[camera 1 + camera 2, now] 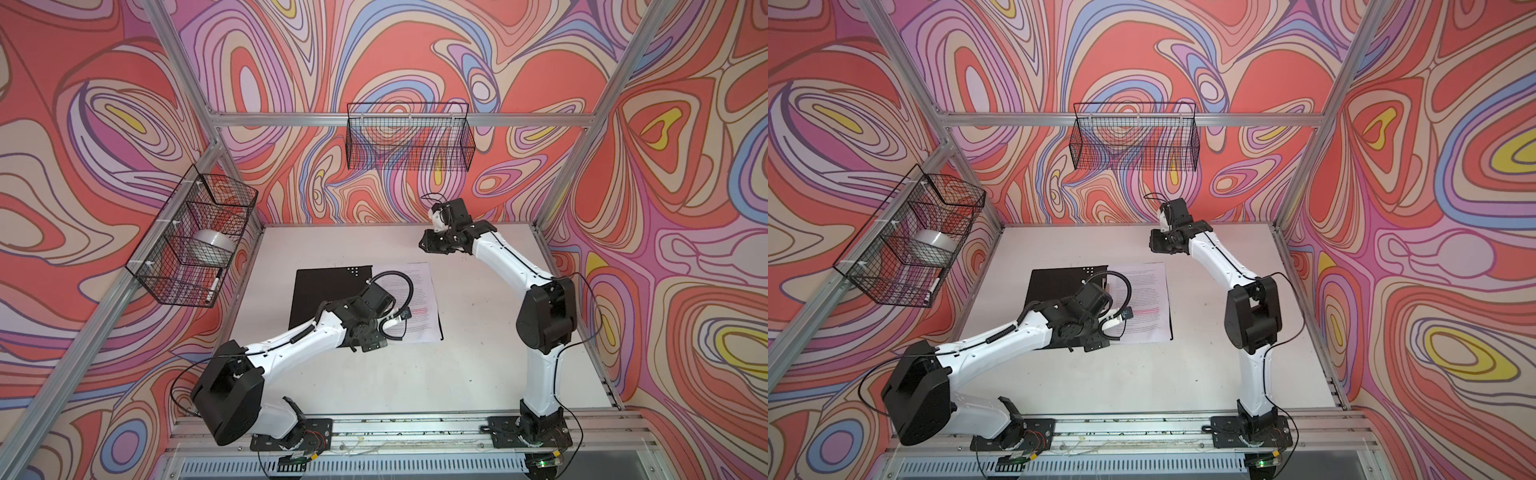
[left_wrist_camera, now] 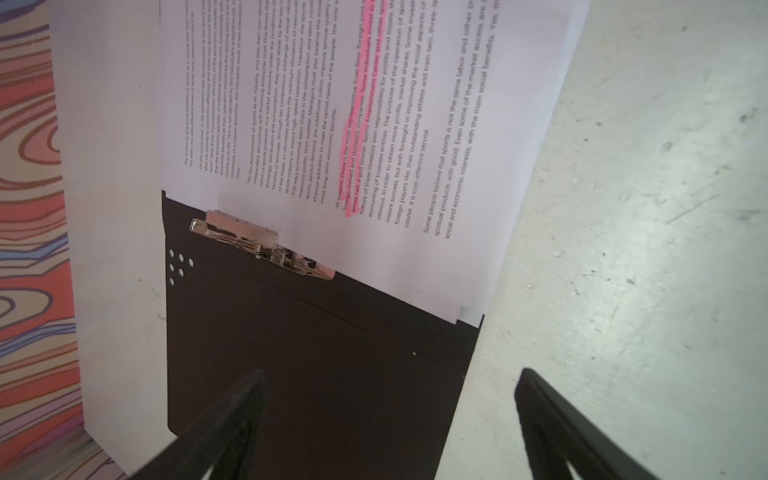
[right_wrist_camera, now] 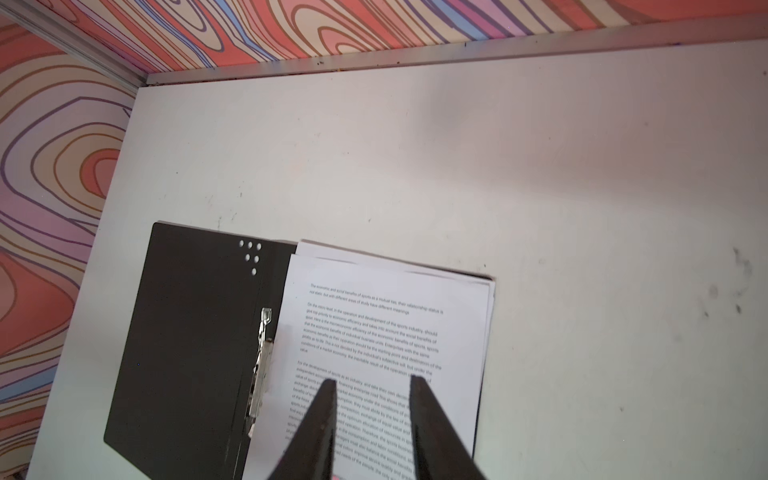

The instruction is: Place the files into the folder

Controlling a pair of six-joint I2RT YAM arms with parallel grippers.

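We log: folder point(image 1: 324, 295) open; files point(image 1: 417, 291) on its right leaf; left gripper point(image 2: 390, 374) above it, released; right gripper point(image 3: 372, 380) beyond it, parted, empty.

Robot lab cell, aluminium frame point(image 1: 291, 120), swirl-printed walls point(image 1: 104, 124), wire baskets point(image 1: 409, 141), white table point(image 1: 457, 374)

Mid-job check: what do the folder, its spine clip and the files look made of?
The folder: matte black inside, probably stiff card or plastic; it lies flat without glare. The clip: shiny silvery metal, judging by bright reflections. The files: thin white printed paper; staggered sheet edges show.
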